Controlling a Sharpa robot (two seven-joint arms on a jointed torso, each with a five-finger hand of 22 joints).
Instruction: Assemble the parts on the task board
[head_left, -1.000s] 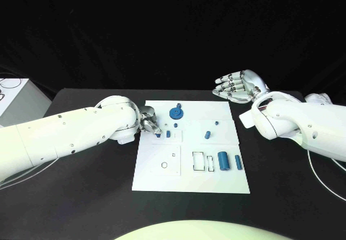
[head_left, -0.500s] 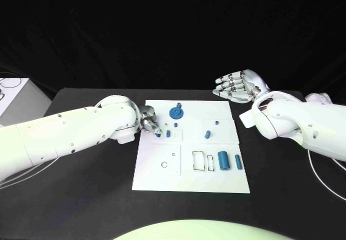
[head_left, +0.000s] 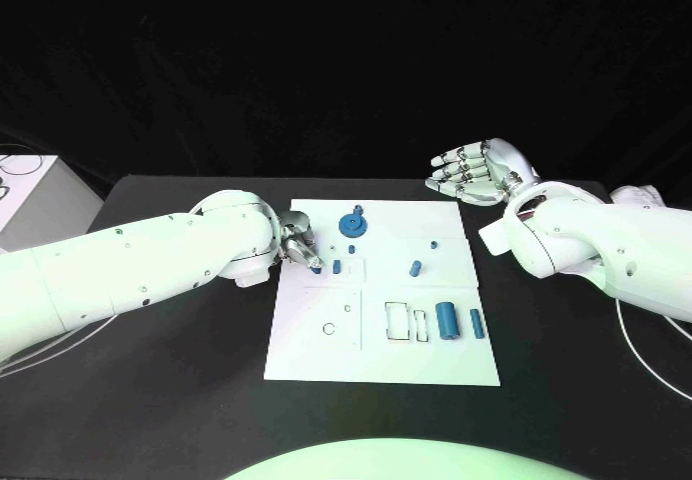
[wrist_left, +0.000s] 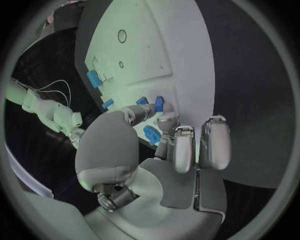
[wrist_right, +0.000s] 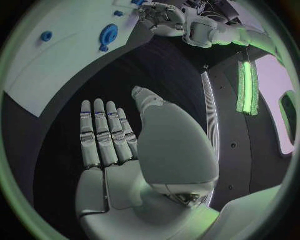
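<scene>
Head view: left robot hand (head_left: 299, 246) fingers curled above left side of task board (head_left: 382, 350)

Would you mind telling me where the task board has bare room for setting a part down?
The task board is bare along its near edge, below the outlined slots, and around its near left corner. It is crowded at the far left, where the left hand works beside small blue parts and the round blue part.
</scene>
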